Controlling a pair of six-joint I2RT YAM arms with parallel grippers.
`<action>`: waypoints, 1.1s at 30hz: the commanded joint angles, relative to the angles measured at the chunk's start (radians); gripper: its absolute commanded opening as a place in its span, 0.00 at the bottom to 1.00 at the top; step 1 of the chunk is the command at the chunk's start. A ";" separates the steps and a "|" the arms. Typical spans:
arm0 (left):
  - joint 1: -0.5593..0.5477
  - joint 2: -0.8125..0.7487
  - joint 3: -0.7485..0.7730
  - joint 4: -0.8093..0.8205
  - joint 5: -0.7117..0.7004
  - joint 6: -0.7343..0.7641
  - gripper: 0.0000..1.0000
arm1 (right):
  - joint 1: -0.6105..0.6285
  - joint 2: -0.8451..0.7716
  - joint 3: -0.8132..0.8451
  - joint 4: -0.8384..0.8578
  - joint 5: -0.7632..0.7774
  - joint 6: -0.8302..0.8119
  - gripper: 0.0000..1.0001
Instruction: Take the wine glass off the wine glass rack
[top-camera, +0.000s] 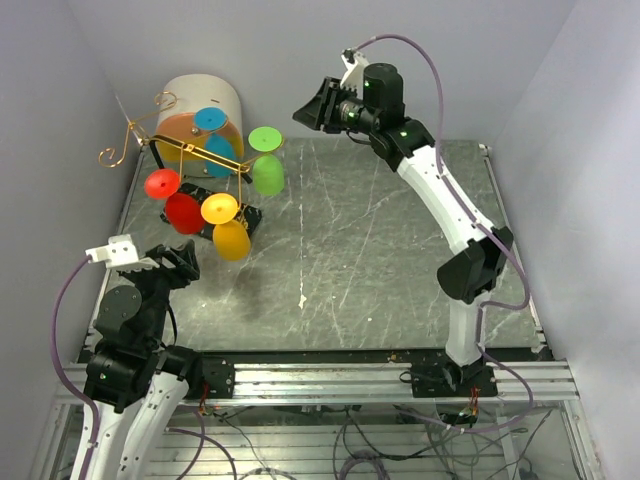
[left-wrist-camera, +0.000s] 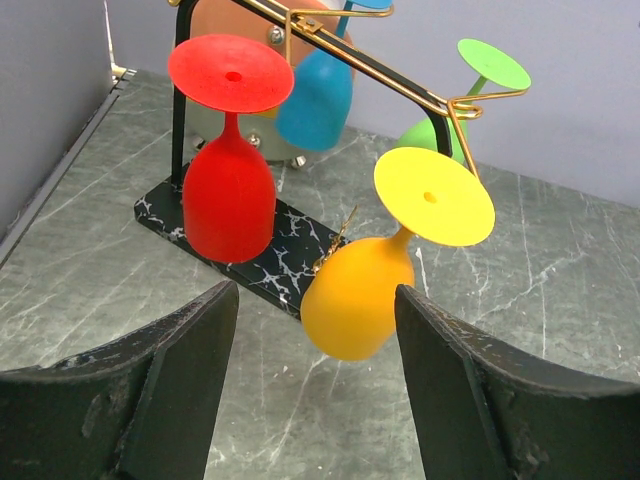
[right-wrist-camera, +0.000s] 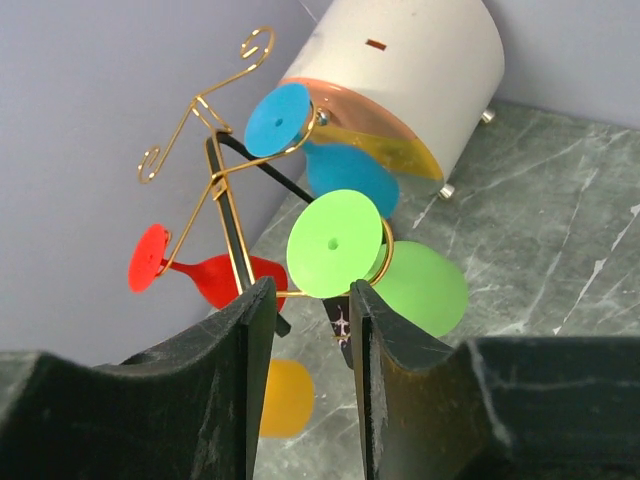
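Note:
The wine glass rack (top-camera: 195, 150) is a gold wire stand on a black speckled base (left-wrist-camera: 290, 240), at the table's rear left. Wine glasses hang upside down from its rails: red (top-camera: 183, 212), yellow (top-camera: 232, 240), blue (top-camera: 220, 155) and green (top-camera: 268, 175). My left gripper (top-camera: 185, 262) is open and empty, just in front of the yellow glass (left-wrist-camera: 355, 295), whose bowl shows between its fingertips beyond them. My right gripper (top-camera: 305, 110) is open and empty, raised to the right of the rack. It faces the green glass's foot (right-wrist-camera: 335, 243), which sits just beyond its fingertips.
A cream drum with an orange face (top-camera: 200, 105) stands right behind the rack against the back wall. Walls close in at the left and rear. Grey marble tabletop (top-camera: 380, 240) stretches to the right of the rack.

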 joint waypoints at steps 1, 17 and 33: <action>-0.005 0.000 0.014 0.000 -0.017 -0.004 0.74 | 0.008 0.087 0.071 -0.058 -0.037 -0.003 0.36; -0.006 0.008 0.022 -0.006 -0.014 -0.016 0.75 | 0.032 0.187 0.119 -0.048 -0.013 0.003 0.37; -0.007 0.007 0.022 -0.006 -0.011 -0.014 0.75 | 0.055 0.185 0.107 -0.036 0.012 -0.007 0.36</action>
